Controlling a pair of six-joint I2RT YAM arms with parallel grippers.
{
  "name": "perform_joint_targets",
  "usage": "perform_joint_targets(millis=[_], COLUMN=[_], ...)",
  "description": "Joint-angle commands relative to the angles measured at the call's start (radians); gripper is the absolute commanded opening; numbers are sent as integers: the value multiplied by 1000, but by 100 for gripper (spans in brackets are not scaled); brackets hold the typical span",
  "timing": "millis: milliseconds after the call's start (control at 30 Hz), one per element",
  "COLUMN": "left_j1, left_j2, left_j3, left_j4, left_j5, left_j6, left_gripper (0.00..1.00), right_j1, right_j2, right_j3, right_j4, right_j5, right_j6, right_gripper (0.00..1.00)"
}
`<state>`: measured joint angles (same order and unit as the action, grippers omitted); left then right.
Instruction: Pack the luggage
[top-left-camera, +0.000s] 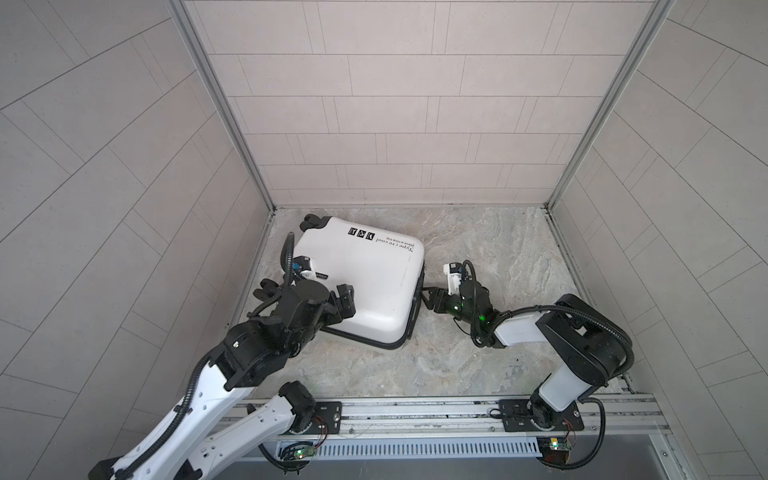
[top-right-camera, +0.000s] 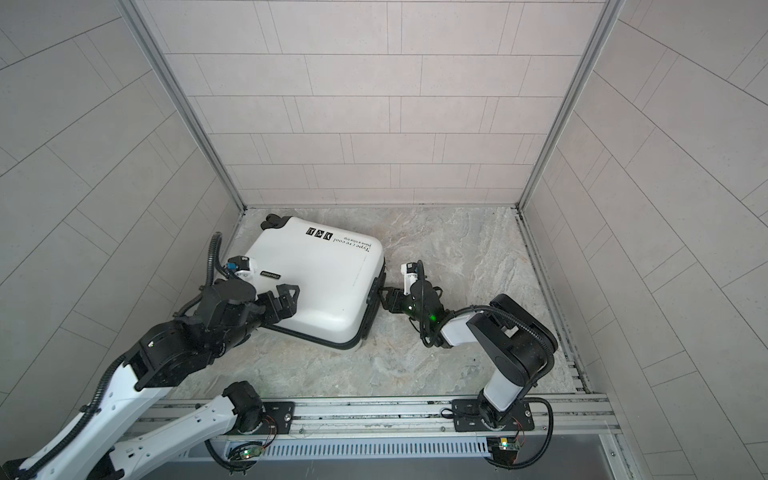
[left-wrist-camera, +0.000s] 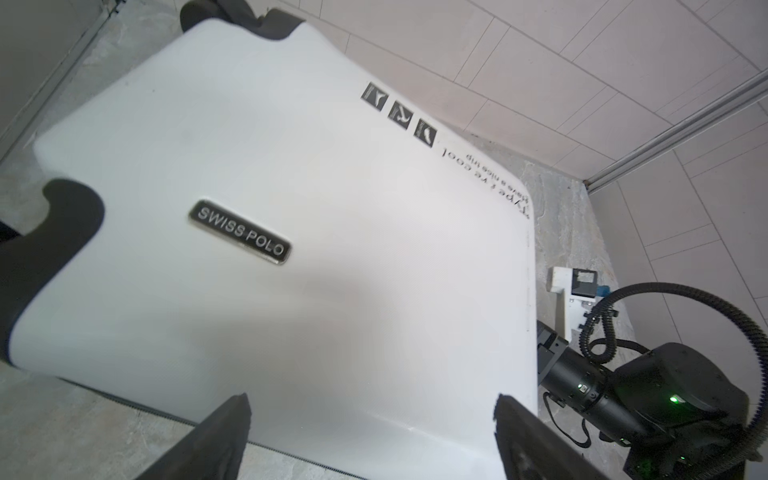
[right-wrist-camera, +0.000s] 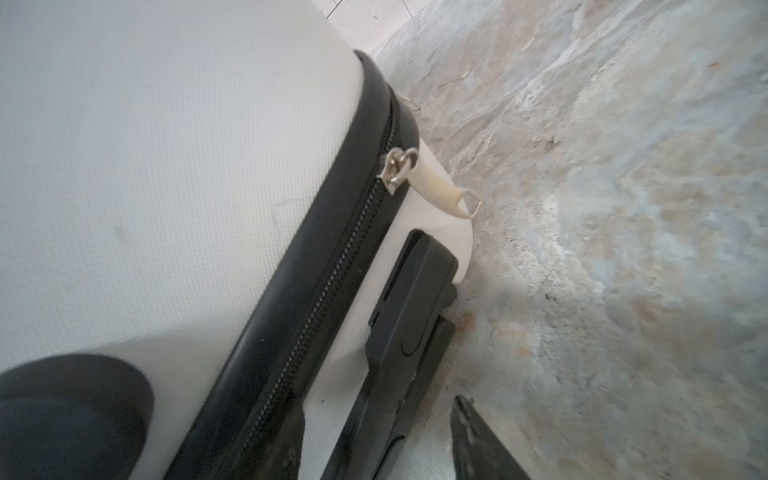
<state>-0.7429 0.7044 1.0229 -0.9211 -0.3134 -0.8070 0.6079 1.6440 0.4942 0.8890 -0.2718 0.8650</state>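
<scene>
The luggage (top-left-camera: 365, 286) (top-right-camera: 320, 282) lies flat and closed on the floor at the back left, white shell up. My left gripper (top-left-camera: 338, 305) (top-right-camera: 282, 303) (left-wrist-camera: 374, 440) hovers open over its near left corner, with only bare shell (left-wrist-camera: 332, 249) between the fingers. My right gripper (top-left-camera: 428, 299) (top-right-camera: 384, 297) (right-wrist-camera: 380, 440) is low at the luggage's right side. Its jaws stand open on either side of the black handle (right-wrist-camera: 407, 311), with gaps showing on both sides. The black zipper band (right-wrist-camera: 332, 270) is zipped, and a metal puller (right-wrist-camera: 399, 164) sits on it.
Tiled walls enclose the marbled floor (top-left-camera: 498, 266) on three sides, and the luggage lies close to the left wall. An aluminium rail (top-left-camera: 415, 409) carrying both arm bases runs along the front edge. A black wheel (top-left-camera: 311, 220) juts from the luggage's far corner.
</scene>
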Motion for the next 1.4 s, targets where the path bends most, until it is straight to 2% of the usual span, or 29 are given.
perform_joint_targets(millis=[0, 167, 400, 567, 733, 967, 1200, 1367], left_j1=[-3, -4, -4, -3, -2, -1, 4, 10], left_j2=[-45, -87, -89, -74, -32, 139, 244, 239], left_j3=[-43, -103, -246, -313, -366, -349, -316, -286], left_j4=[7, 22, 168, 272, 421, 599, 695, 675], left_j5=[-59, -79, -85, -108, -107, -55, -35, -39], left_j6=[-67, -70, -52, -36, 0, 60, 128, 134], left_gripper=[97, 98, 98, 98, 98, 98, 99, 99], right_j1=[7, 8, 9, 13, 41, 122, 287, 294], right_j2=[46, 163, 277, 286, 234, 113, -30, -206], right_j3=[6, 0, -28, -87, -173, -281, -295, -285], right_j4=[76, 191, 329, 410, 438, 430, 284, 72], right_j5=[19, 25, 56, 81, 136, 268, 403, 435], right_j6=[64, 147, 232, 267, 268, 259, 201, 154], right_gripper=[56, 49, 15, 0, 0, 0, 0, 0])
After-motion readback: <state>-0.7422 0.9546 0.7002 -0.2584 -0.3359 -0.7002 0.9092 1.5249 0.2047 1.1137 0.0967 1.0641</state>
